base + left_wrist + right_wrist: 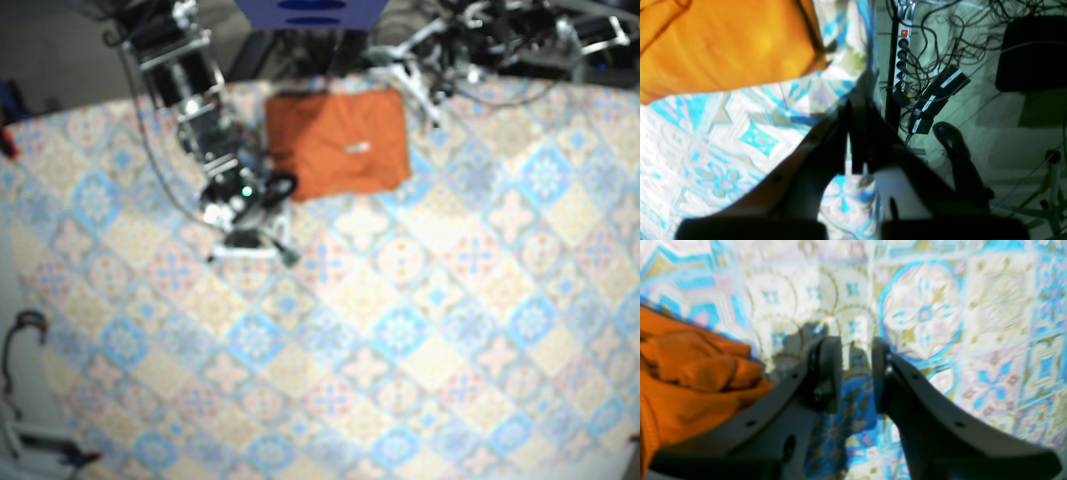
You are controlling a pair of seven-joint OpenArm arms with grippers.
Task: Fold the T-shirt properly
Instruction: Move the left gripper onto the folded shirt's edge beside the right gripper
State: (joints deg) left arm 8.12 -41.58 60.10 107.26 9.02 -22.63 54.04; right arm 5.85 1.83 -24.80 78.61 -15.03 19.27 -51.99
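Arms reach in from the counter's [420, 330] far edge, as the base view shows. The right arm [195, 110] stretches down over the far left part of the patterned cloth. The left arm [415, 80] stays folded back by the far edge, just beside the shirt's far right corner.

The right tool [857, 373] is released, its two dark fingers [828, 373] parted with bare tile pattern visible between them and nothing held. The left tool [850, 140] shows as a dark silhouette with its jaws drawn almost together, only a sliver of light between them, and no cloth in its grip.

The orange T-shirt [335, 140] lies as a compact folded rectangle near the middle of the far edge. From the right wrist it sits close on the tool's left, bunched folds near the finger but not between the jaws. From the left wrist it fills the upper left corner, apart from the fingertips, with patterned cloth in between.

Only the base view gives the shirt's whole outline, though it is blurred. Only the left wrist view looks past the counter's edge to the floor, where a power strip [902, 56], tangled cables [950, 36] and a black shoe [948, 136] lie. Only the right wrist view shows the rumpled layers at the shirt's edge.
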